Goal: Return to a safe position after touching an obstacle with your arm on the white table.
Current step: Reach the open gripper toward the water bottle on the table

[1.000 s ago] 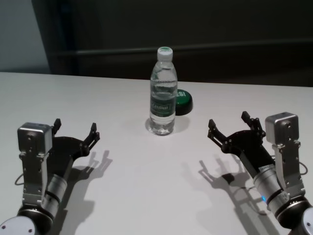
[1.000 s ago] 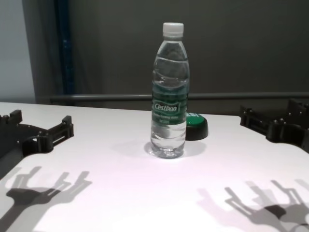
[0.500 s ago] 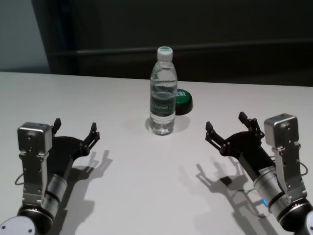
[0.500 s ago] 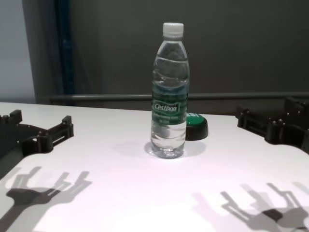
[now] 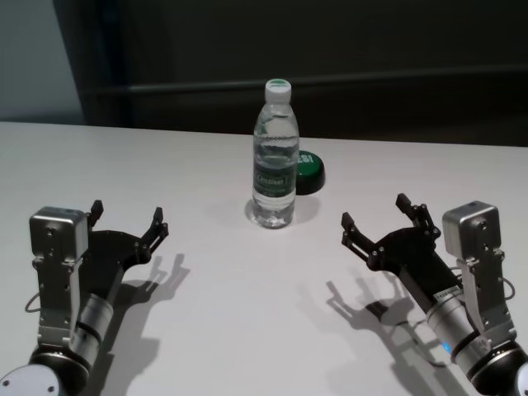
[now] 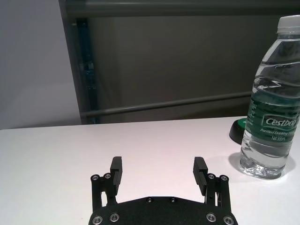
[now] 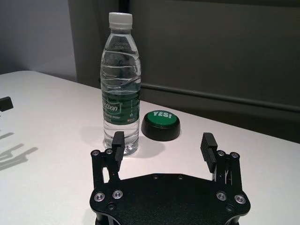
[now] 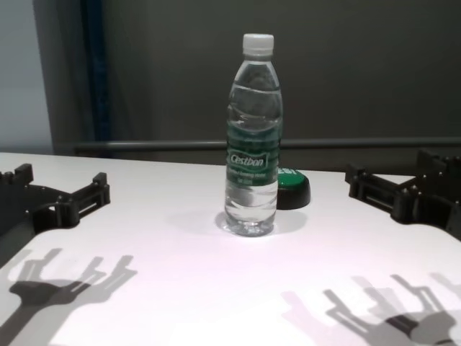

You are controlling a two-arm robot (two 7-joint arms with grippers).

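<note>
1. Dark wall behind; white table plain and smooth, with a green button behind the bottle.
2. Bottle stands upright at 12 o'clock, untouched.
3. Right end effector has crept toward it over the last second, fingers wide apart, empty; I judge contact pending.
4. Left end effector parked at 8 o'clock, spread, empty.
</note>
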